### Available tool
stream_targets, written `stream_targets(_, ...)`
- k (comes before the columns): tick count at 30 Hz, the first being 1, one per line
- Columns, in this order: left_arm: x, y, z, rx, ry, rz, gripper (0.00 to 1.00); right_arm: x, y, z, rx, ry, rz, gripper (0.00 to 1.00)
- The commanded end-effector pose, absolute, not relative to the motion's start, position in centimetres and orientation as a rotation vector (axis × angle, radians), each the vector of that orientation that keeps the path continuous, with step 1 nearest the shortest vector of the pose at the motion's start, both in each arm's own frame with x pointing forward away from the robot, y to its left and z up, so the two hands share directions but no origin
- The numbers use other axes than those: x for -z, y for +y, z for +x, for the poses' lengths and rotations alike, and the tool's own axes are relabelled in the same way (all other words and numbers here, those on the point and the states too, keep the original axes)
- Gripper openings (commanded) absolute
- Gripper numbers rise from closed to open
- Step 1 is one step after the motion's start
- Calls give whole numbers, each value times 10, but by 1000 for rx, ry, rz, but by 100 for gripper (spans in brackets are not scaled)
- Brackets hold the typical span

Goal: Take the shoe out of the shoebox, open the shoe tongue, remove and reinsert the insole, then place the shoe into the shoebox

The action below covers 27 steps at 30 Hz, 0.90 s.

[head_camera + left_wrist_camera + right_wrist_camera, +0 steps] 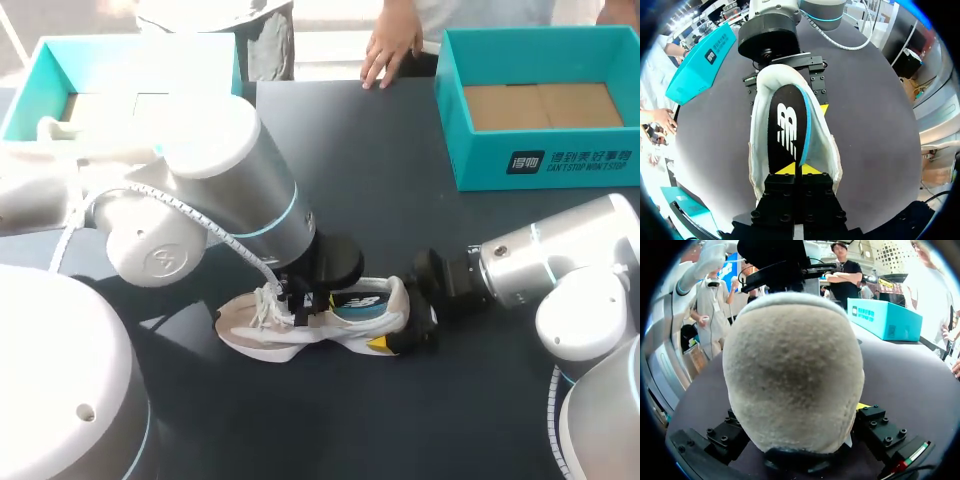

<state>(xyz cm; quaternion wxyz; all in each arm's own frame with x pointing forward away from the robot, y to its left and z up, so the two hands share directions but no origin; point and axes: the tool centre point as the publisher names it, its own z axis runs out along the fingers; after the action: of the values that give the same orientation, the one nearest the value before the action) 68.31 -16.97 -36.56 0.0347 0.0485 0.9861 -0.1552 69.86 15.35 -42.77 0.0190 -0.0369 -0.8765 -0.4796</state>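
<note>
Two grips: left fingers (799, 169) pinch the smooth black insole (787, 130), right fingers (408, 328) clamp the fuzzy, round-heeled shoe (300, 338).

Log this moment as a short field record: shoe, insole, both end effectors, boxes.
shoe: on the table, between the arms, outside both boxes
insole: in the shoe's opening, logo showing
left end effector: shut on the insole's near end
right end effector: shut on the shoe's heel
left box: teal, far left corner
right box: teal, far right corner, open
hand: a person's, on the far edge
</note>
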Motion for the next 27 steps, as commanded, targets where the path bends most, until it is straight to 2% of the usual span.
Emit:
stream_targets(1,348,-152,675,516,3023,155,0,433,157,701,1479,-2725,-116,0)
stream_targets(10,314,-139,669,573,2973,149,0,433,157,701,1479,-2725,-116,0)
stream_targets(16,310,-136,675,598,2964,129,0,433,157,701,1479,-2725,-116,0)
stream_targets(27,304,-176,696,650,2966,232,0,433,157,701,1479,-2725,-116,0)
